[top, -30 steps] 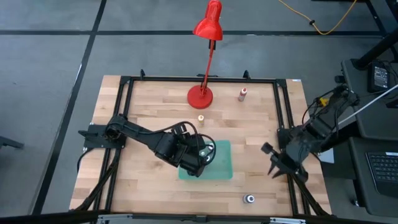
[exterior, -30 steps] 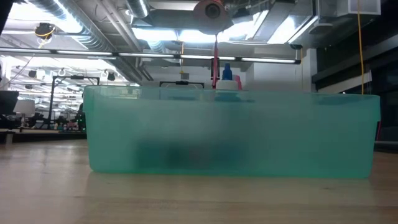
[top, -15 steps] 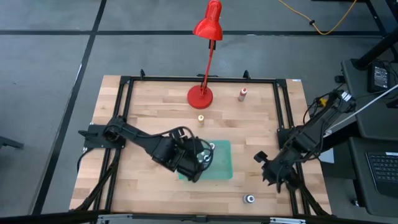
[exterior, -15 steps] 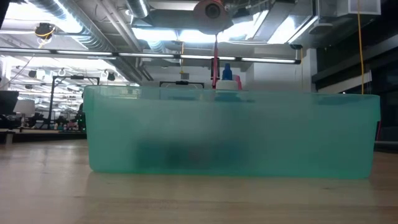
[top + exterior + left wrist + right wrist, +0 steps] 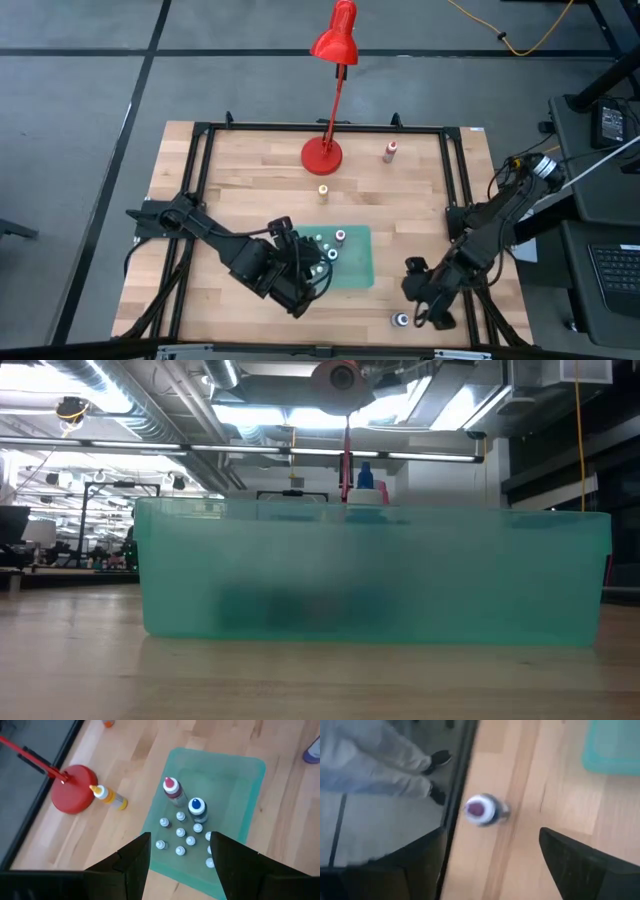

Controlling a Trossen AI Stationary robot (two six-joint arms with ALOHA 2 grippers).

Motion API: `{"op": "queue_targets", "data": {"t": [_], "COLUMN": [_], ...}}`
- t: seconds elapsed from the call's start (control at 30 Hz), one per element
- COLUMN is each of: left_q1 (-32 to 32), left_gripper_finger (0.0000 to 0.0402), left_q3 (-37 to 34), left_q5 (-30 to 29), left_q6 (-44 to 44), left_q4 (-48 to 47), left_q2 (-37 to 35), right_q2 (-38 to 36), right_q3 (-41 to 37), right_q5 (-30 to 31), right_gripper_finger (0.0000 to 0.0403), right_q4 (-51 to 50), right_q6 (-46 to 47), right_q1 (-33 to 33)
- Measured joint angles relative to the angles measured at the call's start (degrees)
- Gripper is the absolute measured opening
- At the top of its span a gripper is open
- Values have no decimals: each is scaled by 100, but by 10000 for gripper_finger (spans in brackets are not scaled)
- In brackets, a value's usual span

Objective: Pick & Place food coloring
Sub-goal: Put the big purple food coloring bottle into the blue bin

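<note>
Change vs 1 s ago: left gripper [image 5: 318,281] has shifted slightly toward the near side; it was over the green tray's left part and still is. Fingers spread, nothing between them (left wrist view: both dark fingers [image 5: 134,859] apart, tray seen through the gap). Bottles hidden under the arm before now show in the tray. Reads as a drop just done.

Right gripper [image 5: 418,303] has swung from the table's right edge in toward the near-right, now just beside the stray purple-capped bottle [image 5: 401,320]. Right wrist view: fingers wide apart, empty, bottle [image 5: 482,810] ahead between them but not yet reached. Judgement: next pick is this one.

Where the food coloring is:
- Tray cluster: red-capped bottle [image 5: 172,789], blue-capped bottle [image 5: 197,808], plus approx. eight tiny white-capped bottles [image 5: 180,832] grouped toward one end. All standing, caps up, long axis vertical as far as I can tell.
- Yellow bottle [image 5: 110,796] on bare wood near the red lamp base [image 5: 73,795]. In wrist view it looks tipped, white cap toward the lamp base; perspective may be fooling me. Overhead it is a small dot [image 5: 323,190], so can't settle it.
- Pink-topped bottle [image 5: 389,151] far side, right of lamp, apparently upright.
- Purple-capped one: cap faces cam in wrist view; upright or not, unclear, pic smeared.

Three strays left outside tray, so task part done.

Low view: only tray wall [image 5: 370,575], no grippers.
</note>
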Motion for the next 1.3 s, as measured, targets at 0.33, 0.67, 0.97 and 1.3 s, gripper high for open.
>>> {"op": "queue_targets", "data": {"t": [0.33,0.67,0.97,1.3], "left_q1": [-169,-282,-318,-318], "left_gripper_finger": [198,198,198,198], "left_q3": [1,2,2,0], "left_q5": [-74,-47,14,21], "left_q6": [553,790,828,872], "left_q4": [0,0,0,0], "left_q2": [0,0,0,2], "right_q2": [915,1491,1715,1763], "right_q3": [0,-4,-4,-4], "right_q5": [-109,-63,-60,-85], "right_gripper_finger": [312,311,310,218], "right_q4": [1079,1265,1229,1193], "right_q6": [1083,1884,2129,2344], "right_q1": [66,166,166,166]}}
